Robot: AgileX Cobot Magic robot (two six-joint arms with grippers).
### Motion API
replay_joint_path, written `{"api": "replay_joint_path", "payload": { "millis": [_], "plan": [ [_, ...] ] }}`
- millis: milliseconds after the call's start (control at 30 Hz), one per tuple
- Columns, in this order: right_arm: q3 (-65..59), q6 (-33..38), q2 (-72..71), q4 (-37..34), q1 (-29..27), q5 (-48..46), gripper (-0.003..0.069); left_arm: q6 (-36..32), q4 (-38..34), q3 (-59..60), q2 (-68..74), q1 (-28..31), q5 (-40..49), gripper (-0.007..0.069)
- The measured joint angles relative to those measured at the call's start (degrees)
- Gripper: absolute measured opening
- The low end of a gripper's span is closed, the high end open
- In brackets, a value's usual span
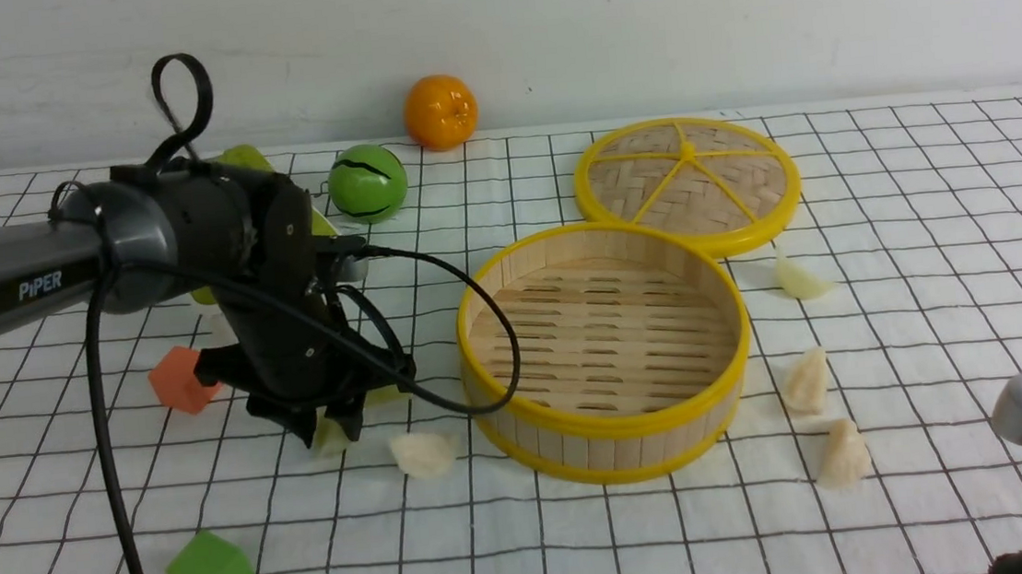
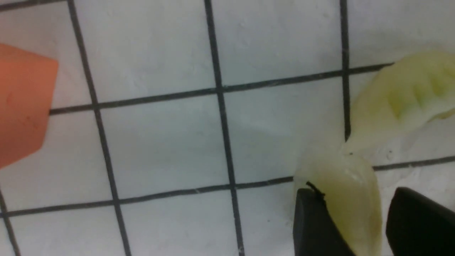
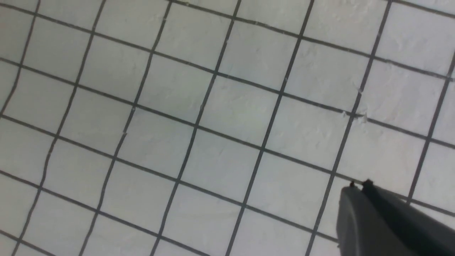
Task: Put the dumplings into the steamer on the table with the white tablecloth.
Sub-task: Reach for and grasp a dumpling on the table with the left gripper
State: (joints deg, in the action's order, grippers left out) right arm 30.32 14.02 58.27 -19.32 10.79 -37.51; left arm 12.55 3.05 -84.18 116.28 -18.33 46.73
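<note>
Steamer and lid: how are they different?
The steamer has tall wooden walls; the lid is flat. The steamer's floor is slats with gaps; the lid is woven, with yellow spokes. The steamer sits in front, the lid behind it. Both are round with yellow rims.

Toy fruit, two foam cubes and a woven lid in front of a pale wall (image 1: 727, 9).
An orange (image 1: 440, 111) sits at upper centre against the wall, with a green ball (image 1: 367, 183) marked with black lines just below and to its left. A yellow-green object (image 1: 242, 157) is largely hidden further left. The yellow-rimmed woven lid (image 1: 687, 184) lies flat at upper right. An orange cube (image 1: 179, 379) sits at middle left and a green cube (image 1: 210, 572) at lower left.
</note>
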Motion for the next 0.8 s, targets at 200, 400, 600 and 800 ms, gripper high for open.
{"api": "replay_joint_path", "payload": {
  "millis": [200, 400, 600, 800],
  "plan": [
    [0.00, 0.00, 0.00, -1.00, 0.00, 0.36, 0.0017, 2.08, -0.48, 0.00, -0.05, 0.00, -0.37, 0.0174],
    [0.00, 0.00, 0.00, -1.33, 0.00, 0.47, 0.0023, 5.44, -0.48, -0.12, -0.40, 0.00, -0.42, 0.0122],
    [0.00, 0.00, 0.00, -1.45, 0.00, 0.65, 0.0031, 5.12, -0.61, -1.87, -3.18, 0.00, 3.52, -0.0013],
    [0.00, 0.00, 0.00, -1.50, 0.00, 0.93, 0.0040, 4.97, -2.13, -5.51, -6.86, 0.00, 6.33, -0.0013]
  ]
}}
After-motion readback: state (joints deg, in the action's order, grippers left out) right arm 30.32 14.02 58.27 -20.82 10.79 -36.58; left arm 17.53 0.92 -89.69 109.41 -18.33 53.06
